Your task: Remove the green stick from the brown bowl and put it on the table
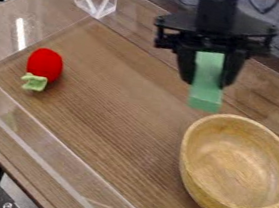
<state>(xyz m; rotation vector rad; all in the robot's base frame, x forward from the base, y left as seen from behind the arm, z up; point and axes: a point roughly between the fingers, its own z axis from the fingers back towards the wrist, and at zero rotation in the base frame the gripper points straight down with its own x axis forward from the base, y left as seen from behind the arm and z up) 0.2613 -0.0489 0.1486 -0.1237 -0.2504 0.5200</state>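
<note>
My gripper point(210, 66) hangs over the table point(117, 92), up and to the left of the brown bowl point(238, 166). It is shut on the green stick point(211, 83), which hangs upright between the black fingers with its lower end in the air above the wood. The light-tan bowl sits at the right front with nothing in it. Stick and bowl are apart.
A red strawberry toy point(41, 66) with green leaves lies at the left. Low clear acrylic walls point(24, 121) border the tabletop, with a clear corner bracket point(95, 2) at the back left.
</note>
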